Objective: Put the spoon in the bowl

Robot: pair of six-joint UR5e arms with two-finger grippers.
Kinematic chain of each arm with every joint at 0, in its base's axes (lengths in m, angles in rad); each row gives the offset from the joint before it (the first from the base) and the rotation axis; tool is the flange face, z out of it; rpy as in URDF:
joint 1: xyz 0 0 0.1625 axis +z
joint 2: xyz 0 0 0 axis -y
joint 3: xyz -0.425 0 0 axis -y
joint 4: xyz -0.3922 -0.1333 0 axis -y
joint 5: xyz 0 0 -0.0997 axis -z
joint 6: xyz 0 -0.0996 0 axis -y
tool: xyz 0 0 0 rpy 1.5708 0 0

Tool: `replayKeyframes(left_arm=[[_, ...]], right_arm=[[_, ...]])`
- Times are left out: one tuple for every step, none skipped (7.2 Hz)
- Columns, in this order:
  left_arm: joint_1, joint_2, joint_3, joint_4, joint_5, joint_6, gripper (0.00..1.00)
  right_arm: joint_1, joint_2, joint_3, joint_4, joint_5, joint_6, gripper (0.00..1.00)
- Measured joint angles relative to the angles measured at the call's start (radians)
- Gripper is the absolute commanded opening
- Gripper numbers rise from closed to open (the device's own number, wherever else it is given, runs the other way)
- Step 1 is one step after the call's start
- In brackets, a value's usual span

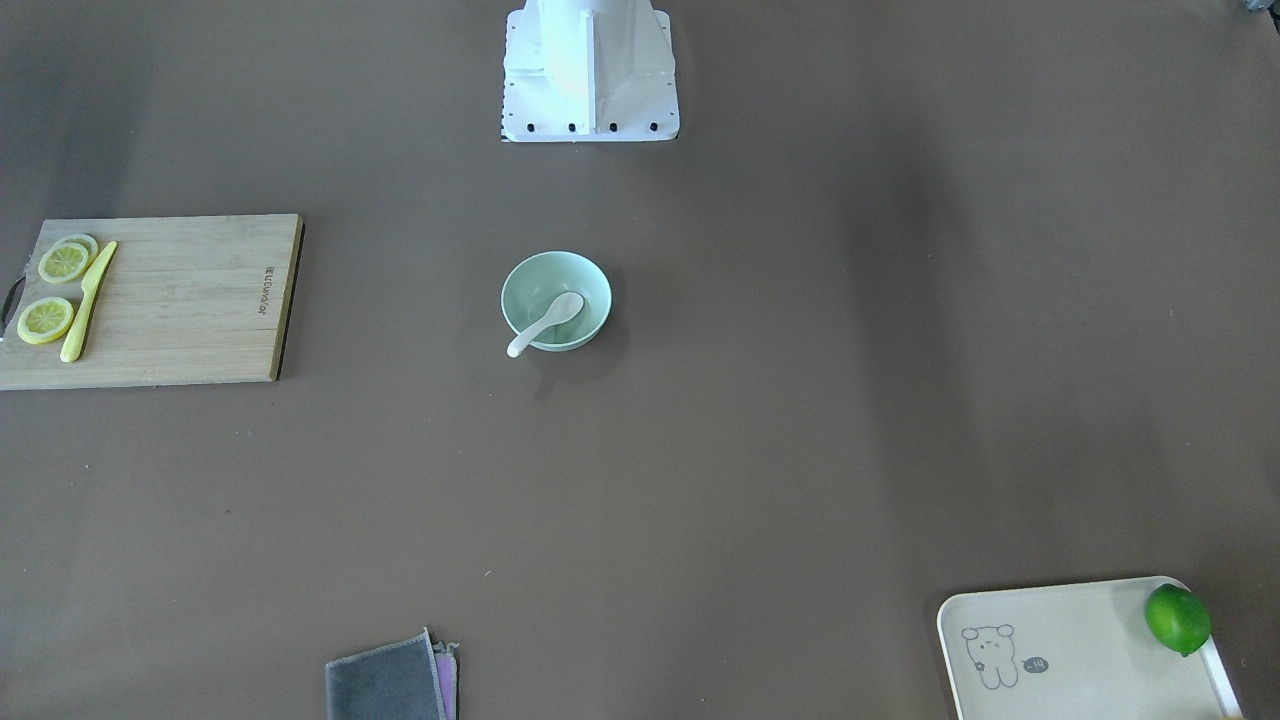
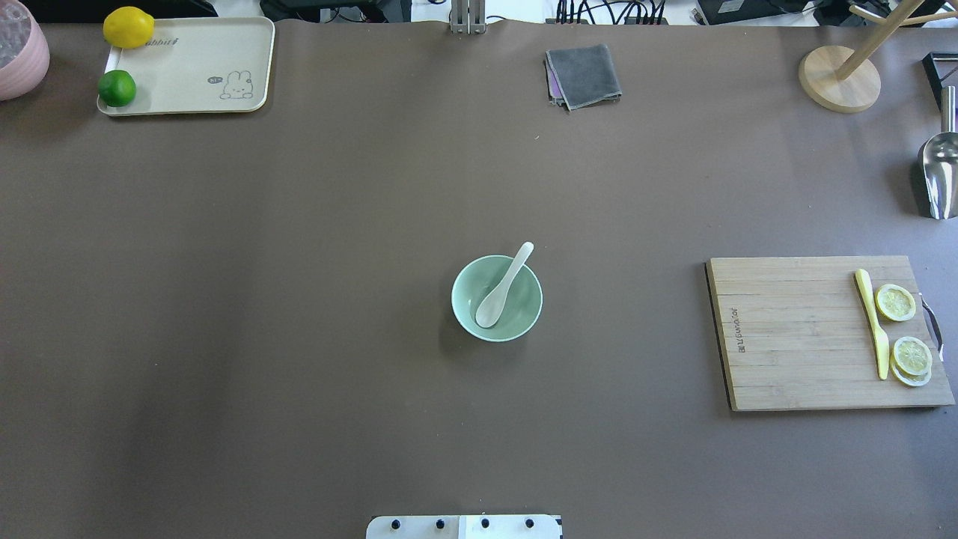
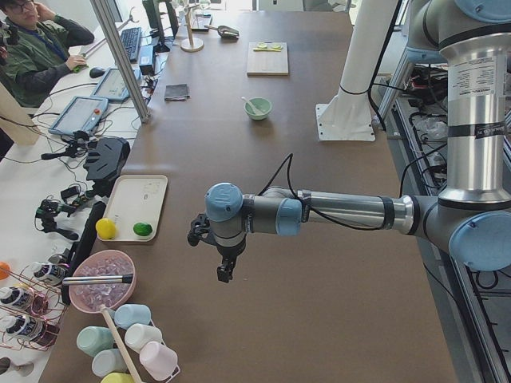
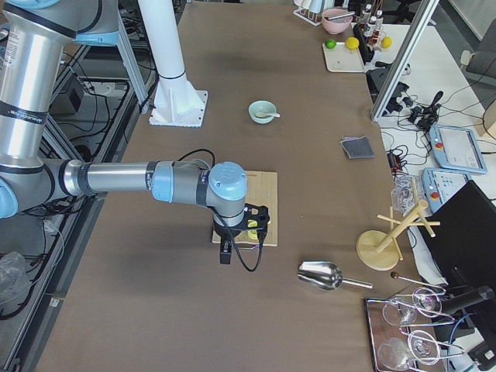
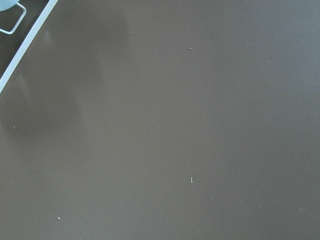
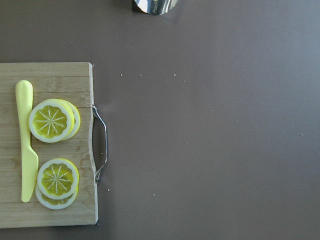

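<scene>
The white spoon [image 2: 503,288] lies in the mint-green bowl [image 2: 525,313] at the table's middle, scoop down inside and handle leaning out over the rim. Both also show in the front-facing view, spoon [image 1: 548,322] and bowl [image 1: 590,285]. My left gripper [image 3: 226,271] hangs over bare table far from the bowl, near the tray end. My right gripper [image 4: 225,254] hangs just past the cutting board's end, also far from the bowl. Both grippers show only in the side views, so I cannot tell if they are open or shut. Neither wrist view shows its fingers.
A wooden cutting board [image 2: 793,337] with lemon slices [image 2: 896,302] and a yellow knife [image 2: 872,322] lies on the right. A cream tray [image 2: 194,75] holds a lime and a lemon at far left. A grey cloth [image 2: 584,75], a metal scoop [image 2: 939,168] and a wooden stand [image 2: 838,78] sit along the far side.
</scene>
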Motion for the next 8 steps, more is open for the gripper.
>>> replayKeyframes(left_arm=[[-0.001, 0.001, -0.011, 0.000, 0.001, 0.000, 0.98], [-0.001, 0.001, -0.019, 0.000, 0.002, 0.000, 0.98], [-0.004, 0.001, -0.024, 0.000, 0.002, 0.000, 0.98], [-0.009, 0.001, -0.027, 0.000, 0.002, 0.000, 0.98], [-0.020, 0.001, -0.032, 0.000, 0.002, 0.000, 0.98], [-0.029, 0.001, -0.041, 0.000, 0.002, 0.000, 0.98], [-0.035, 0.001, -0.051, 0.000, 0.002, 0.000, 0.98], [-0.039, 0.002, -0.057, 0.001, 0.002, 0.000, 0.98]], right_arm=[[0.000, 0.001, -0.001, 0.000, 0.004, 0.000, 1.00], [0.000, 0.001, -0.004, 0.000, 0.005, 0.000, 1.00], [0.000, 0.002, -0.006, 0.000, 0.006, 0.000, 1.00], [0.000, 0.003, -0.007, 0.000, 0.007, 0.000, 1.00], [0.000, 0.004, -0.008, 0.000, 0.007, 0.000, 1.00], [0.000, 0.004, -0.008, 0.000, 0.010, 0.000, 1.00], [0.000, 0.004, -0.008, 0.000, 0.018, 0.000, 1.00], [0.000, 0.004, -0.008, 0.000, 0.030, 0.000, 1.00]])
